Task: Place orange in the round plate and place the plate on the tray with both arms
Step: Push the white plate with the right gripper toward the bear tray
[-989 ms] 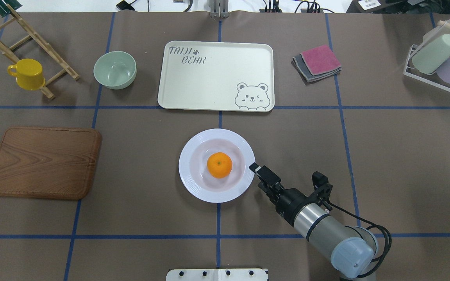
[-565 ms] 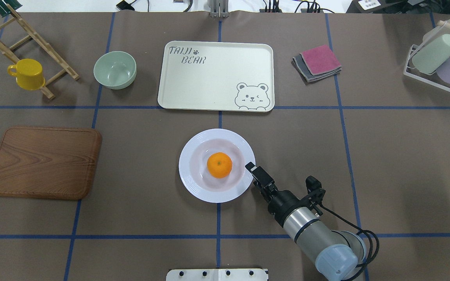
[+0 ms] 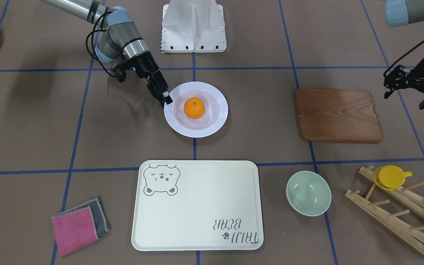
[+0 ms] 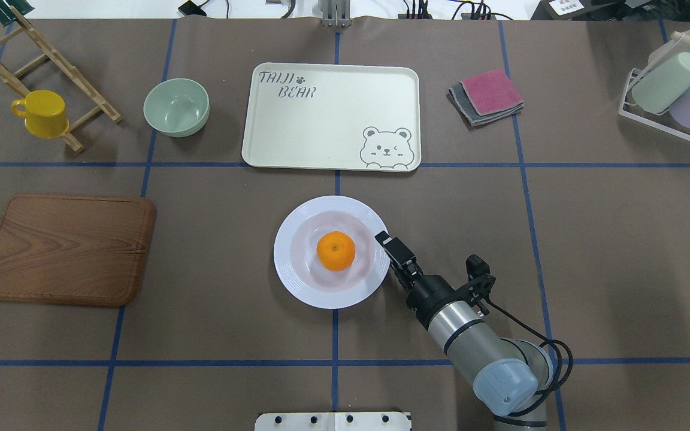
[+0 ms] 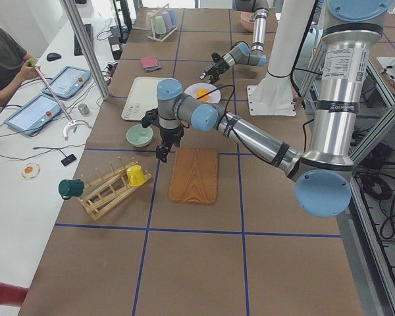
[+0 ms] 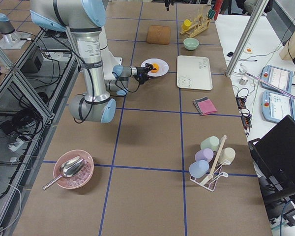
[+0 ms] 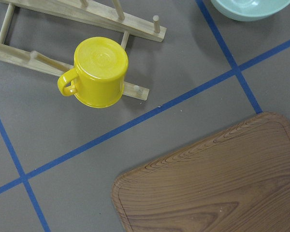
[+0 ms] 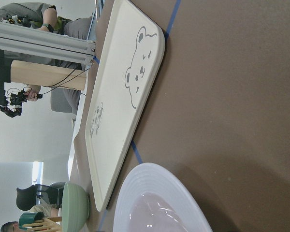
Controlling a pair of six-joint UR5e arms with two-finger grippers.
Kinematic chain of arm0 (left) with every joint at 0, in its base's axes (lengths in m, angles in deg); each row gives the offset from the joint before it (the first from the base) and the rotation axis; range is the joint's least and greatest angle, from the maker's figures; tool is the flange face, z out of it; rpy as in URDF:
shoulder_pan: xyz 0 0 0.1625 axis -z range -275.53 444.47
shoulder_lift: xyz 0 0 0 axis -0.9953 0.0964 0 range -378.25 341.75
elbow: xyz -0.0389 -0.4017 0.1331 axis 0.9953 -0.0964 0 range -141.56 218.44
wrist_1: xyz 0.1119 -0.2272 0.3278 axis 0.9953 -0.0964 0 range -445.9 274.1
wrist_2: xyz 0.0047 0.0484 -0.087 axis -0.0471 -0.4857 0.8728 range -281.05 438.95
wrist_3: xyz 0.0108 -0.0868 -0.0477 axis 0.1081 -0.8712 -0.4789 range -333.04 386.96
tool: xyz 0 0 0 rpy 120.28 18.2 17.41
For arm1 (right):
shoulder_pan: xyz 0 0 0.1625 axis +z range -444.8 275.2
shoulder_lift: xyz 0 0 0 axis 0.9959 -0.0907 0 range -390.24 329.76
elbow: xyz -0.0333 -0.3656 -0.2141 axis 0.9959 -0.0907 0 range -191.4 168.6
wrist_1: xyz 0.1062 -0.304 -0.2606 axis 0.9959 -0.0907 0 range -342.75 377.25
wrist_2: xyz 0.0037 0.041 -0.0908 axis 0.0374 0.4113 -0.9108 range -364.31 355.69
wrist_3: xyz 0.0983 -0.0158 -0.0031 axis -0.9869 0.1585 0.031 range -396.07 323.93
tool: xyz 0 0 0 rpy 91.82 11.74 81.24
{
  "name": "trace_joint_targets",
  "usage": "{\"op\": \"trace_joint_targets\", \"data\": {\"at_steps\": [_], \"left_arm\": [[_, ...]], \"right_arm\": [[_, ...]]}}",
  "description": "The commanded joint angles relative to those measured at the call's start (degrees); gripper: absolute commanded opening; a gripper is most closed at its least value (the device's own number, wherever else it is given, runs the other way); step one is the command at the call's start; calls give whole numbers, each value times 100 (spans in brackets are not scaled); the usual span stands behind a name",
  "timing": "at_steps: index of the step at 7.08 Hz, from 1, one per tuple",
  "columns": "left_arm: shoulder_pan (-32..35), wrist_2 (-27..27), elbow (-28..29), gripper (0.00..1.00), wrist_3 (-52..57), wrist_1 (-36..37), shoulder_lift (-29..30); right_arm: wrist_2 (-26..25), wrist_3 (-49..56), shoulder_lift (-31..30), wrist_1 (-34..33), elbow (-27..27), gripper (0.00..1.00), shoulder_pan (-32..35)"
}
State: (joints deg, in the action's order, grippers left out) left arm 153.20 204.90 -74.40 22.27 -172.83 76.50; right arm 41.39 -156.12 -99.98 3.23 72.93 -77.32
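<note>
orange (image 4: 336, 251): bright orange | round plate (image 4: 288, 281): white, ridged | tray (image 4: 327, 126): cream, grey bear

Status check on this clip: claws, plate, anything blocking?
Right claw at round plate rim, grip unclear. Left claw hovers near wooden board, state unclear. Orange in plate; tray bare, nothing between.

My counter (image 4: 620, 251) is brown and crossed by blue tape lines (image 4: 524, 197). The round plate (image 4: 288, 263) sits in the middle before me, and the tray (image 4: 321, 120) lies beyond it, apart from it. On my left lie the wooden board (image 4: 66, 248), the green bowl (image 4: 176, 108) and the wooden rack (image 7: 130, 27); on my right are the folded cloths (image 4: 489, 96) and the rack of pastel cups (image 4: 667, 82), with a pink bowl (image 6: 87, 174) at the far right end.
</note>
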Motion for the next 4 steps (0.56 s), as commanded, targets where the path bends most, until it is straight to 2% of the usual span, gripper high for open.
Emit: {"op": "trace_joint_targets", "data": {"at_steps": [1, 3, 4], "left_arm": [[0, 9, -44, 99, -5, 0, -1], [0, 9, -114, 99, -14, 9, -62], [0, 9, -150, 99, -14, 9, -71]], "right_arm": [[0, -1, 47, -4, -179, 65, 17], [0, -1, 215, -13, -233, 63, 17], [0, -1, 215, -22, -233, 57, 17]]}}
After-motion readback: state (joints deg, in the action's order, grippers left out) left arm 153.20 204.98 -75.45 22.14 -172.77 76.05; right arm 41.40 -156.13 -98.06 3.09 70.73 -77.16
